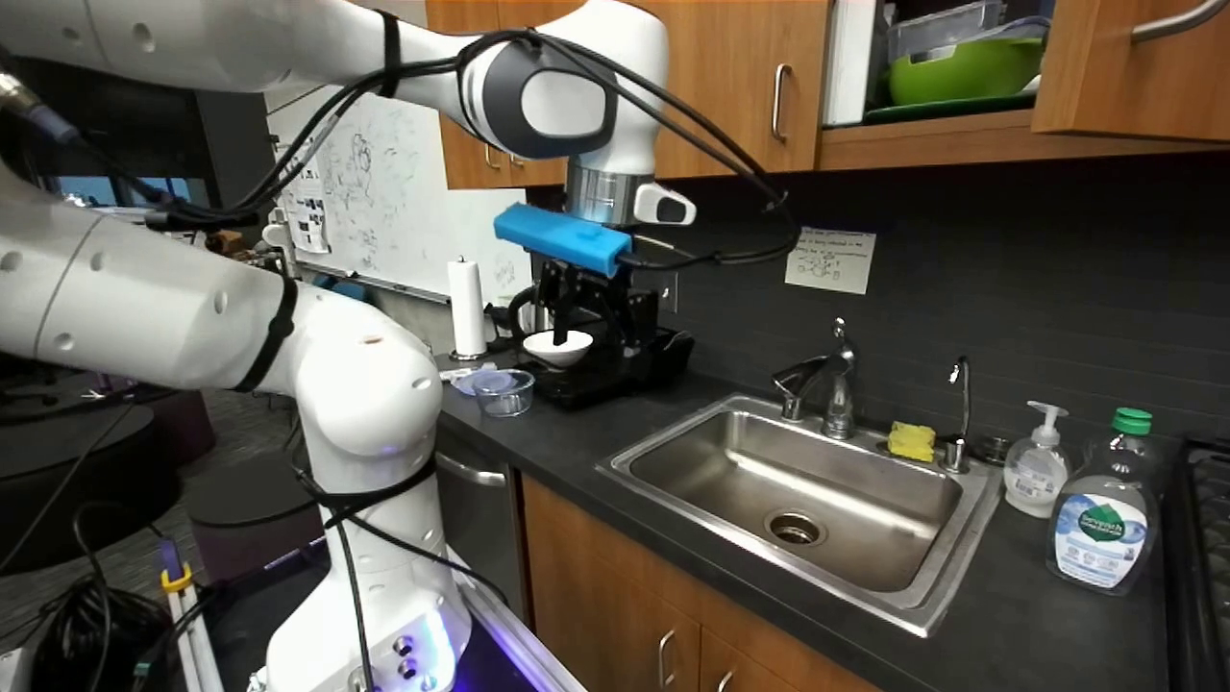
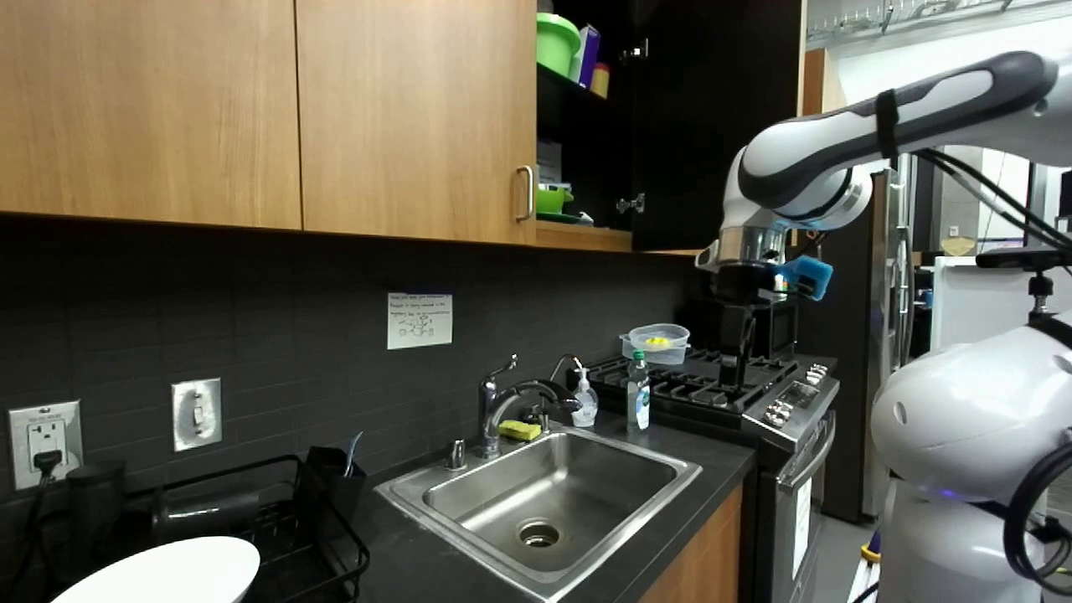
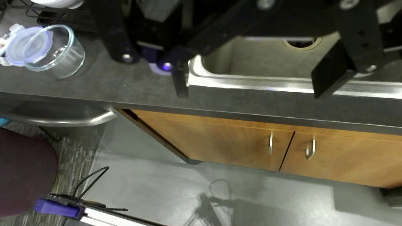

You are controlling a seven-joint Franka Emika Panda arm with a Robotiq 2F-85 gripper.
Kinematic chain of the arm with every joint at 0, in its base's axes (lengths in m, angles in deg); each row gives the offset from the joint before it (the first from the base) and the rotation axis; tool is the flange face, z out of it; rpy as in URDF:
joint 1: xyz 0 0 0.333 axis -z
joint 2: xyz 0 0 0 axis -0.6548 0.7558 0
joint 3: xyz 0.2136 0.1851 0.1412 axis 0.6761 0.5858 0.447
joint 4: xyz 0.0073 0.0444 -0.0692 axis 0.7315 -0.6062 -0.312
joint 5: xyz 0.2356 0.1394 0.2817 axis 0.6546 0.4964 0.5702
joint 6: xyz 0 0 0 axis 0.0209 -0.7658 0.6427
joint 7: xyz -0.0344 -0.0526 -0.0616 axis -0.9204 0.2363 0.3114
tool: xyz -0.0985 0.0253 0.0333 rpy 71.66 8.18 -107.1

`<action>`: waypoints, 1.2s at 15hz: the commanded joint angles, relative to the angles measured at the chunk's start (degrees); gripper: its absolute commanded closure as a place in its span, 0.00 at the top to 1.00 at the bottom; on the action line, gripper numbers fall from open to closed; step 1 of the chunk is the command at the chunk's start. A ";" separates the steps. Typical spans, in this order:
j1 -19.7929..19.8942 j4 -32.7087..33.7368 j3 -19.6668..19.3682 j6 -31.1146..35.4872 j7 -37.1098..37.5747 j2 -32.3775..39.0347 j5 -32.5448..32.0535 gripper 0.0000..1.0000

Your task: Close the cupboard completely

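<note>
The medium-brown wall cupboard shows in both exterior views (image 1: 922,149) (image 2: 419,117). One compartment stands open, with green bowls (image 1: 966,72) on its shelf. Its door is swung outward. The wooden outer face of the open door (image 1: 1124,91) with a silver handle (image 1: 1177,21) shows in an exterior view, and its dark inner face (image 2: 712,109) in an exterior view. My gripper (image 1: 597,332) is open and empty, pointing down. It hangs below the cupboard's height, away from the open door. In the wrist view the fingertips of the gripper (image 3: 251,94) are wide apart above the counter's front edge.
Below are the steel sink (image 1: 750,481), faucet (image 1: 839,384), soap bottles (image 1: 1105,519) and stove (image 2: 703,377). A black dish rack (image 2: 331,494), white bowl (image 1: 555,352) and glass container (image 3: 70,61) stand left of the sink. Base cabinets (image 3: 213,141) lie under the counter.
</note>
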 commanded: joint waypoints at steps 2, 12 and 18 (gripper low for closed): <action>-0.70 0.40 0.21 -2.72 3.41 -9.56 0.71 1.00; -4.90 5.44 -1.09 -2.17 8.91 -13.63 2.61 1.00; -5.72 14.40 -1.10 -3.02 11.12 -11.30 2.26 1.00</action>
